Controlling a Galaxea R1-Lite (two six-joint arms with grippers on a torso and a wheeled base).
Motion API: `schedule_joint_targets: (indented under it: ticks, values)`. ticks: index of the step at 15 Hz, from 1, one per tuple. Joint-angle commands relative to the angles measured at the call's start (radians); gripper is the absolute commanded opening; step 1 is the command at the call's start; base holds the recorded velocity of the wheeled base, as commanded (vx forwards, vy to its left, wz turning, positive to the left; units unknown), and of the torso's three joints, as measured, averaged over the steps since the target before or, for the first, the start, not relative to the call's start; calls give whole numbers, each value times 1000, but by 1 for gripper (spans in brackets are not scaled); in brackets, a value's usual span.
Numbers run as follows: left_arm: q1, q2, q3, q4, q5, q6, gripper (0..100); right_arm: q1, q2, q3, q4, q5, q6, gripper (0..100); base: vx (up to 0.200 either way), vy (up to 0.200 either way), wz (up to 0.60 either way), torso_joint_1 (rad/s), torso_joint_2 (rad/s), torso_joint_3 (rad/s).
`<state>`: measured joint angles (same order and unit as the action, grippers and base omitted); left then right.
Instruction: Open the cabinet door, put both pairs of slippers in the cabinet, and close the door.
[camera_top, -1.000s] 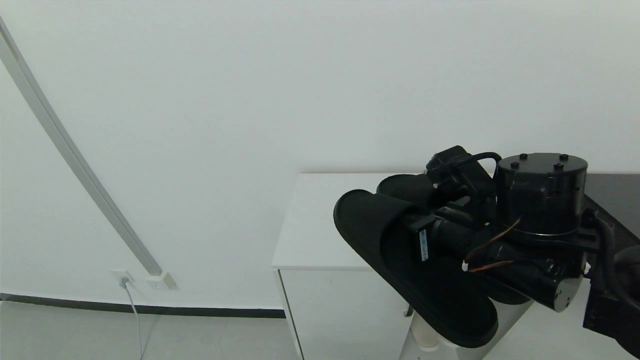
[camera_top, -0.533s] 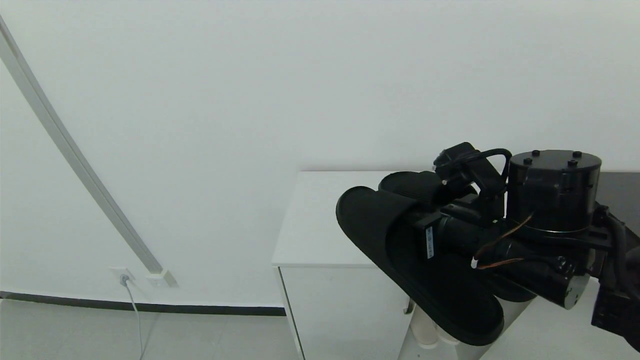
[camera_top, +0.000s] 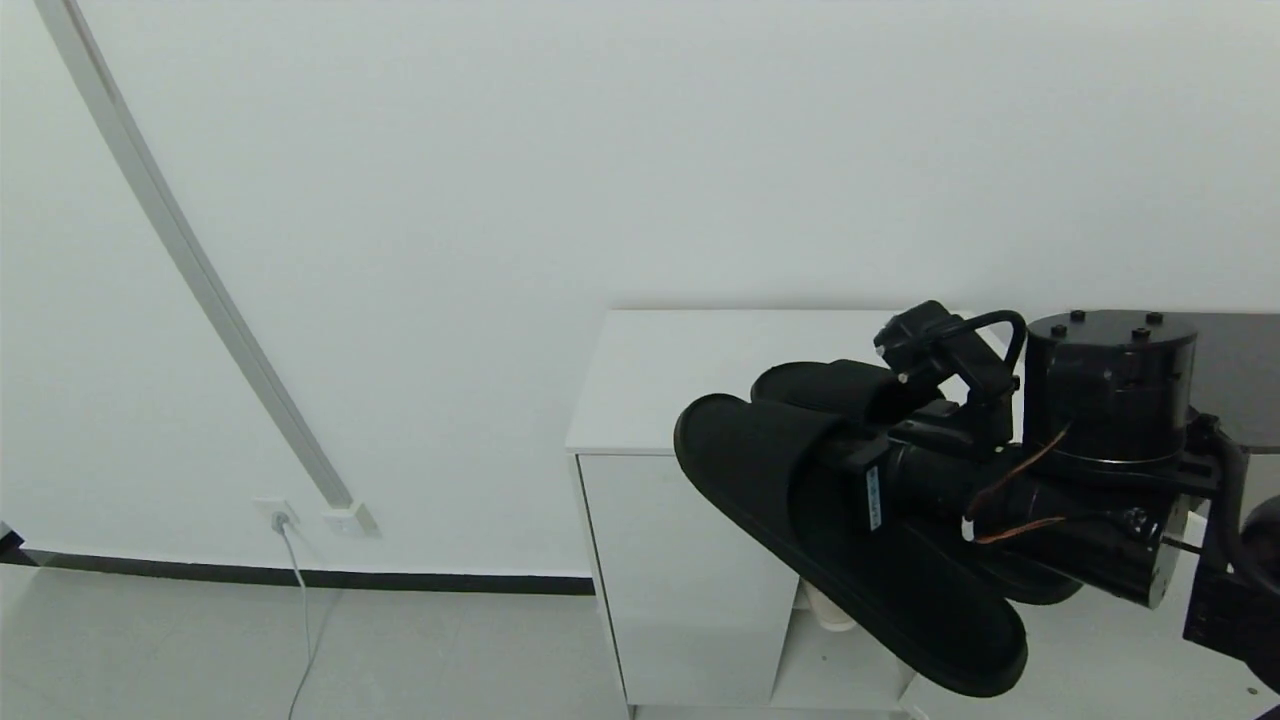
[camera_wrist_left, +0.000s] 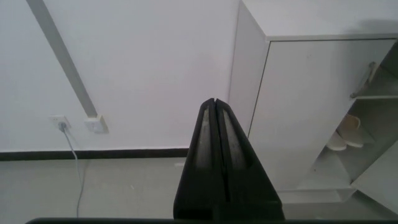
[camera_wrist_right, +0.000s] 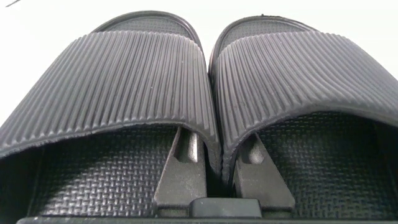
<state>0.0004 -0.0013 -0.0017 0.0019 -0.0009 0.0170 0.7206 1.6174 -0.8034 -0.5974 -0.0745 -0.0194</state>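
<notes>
In front of the white cabinet (camera_top: 690, 560), the whole head view has shifted within the last second. The wall rail (camera_top: 200, 270), the socket (camera_top: 275, 517) and the cabinet all sit elsewhere in the picture, and more floor shows. That points to the camera moving, not the things. The right claw (camera_top: 880, 440) has kept its hold. In the right wrist view each finger (camera_wrist_right: 180, 171) is tucked under one strap, and the claw is closed on the inner edges of the black slippers (camera_top: 800, 480), which hang toe-first towards the left. They still show against both the cabinet's front and its top. The robot is keeping them at about the same height. The left wrist view shows open shelves on the cabinet's right part, with a pale pair (camera_wrist_left: 347, 132) on one shelf. The left claw (camera_wrist_left: 214, 102) is fully closed and holds nothing. Placing the black pair and shutting the door remain to be done.
</notes>
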Motion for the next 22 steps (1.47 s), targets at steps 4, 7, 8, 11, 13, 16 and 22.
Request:
schedule_joint_targets:
  ticks: [4, 7, 8, 11, 13, 16, 22]
  values:
    - [1, 1, 0, 0, -1, 0, 0, -13, -11, 24, 1, 59, -2, 0, 0, 0, 0, 0, 0, 0]
    - [1, 1, 0, 0, -1, 0, 0, -13, -8, 29, 1, 59, -4, 0, 0, 0, 0, 0, 0, 0]
    - [0, 1, 0, 0, -1, 0, 0, -13, -8, 29, 1, 59, -4, 0, 0, 0, 0, 0, 0, 0]
    - [0, 1, 0, 0, -1, 0, 0, -13, -4, 30, 1, 59, -4, 0, 0, 0, 0, 0, 0, 0]
    - [1, 1, 0, 0, -1, 0, 0, -13, -4, 30, 1, 59, -4, 0, 0, 0, 0, 0, 0, 0]
    - [0, 1, 0, 0, -1, 0, 0, -13, -4, 33, -1, 59, -4, 0, 0, -67, 0, 1, 2, 2]
    - [1, 1, 0, 0, -1, 0, 0, -13, -5, 38, -1, 62, -4, 0, 0, -200, 0, 5, 2, -1]
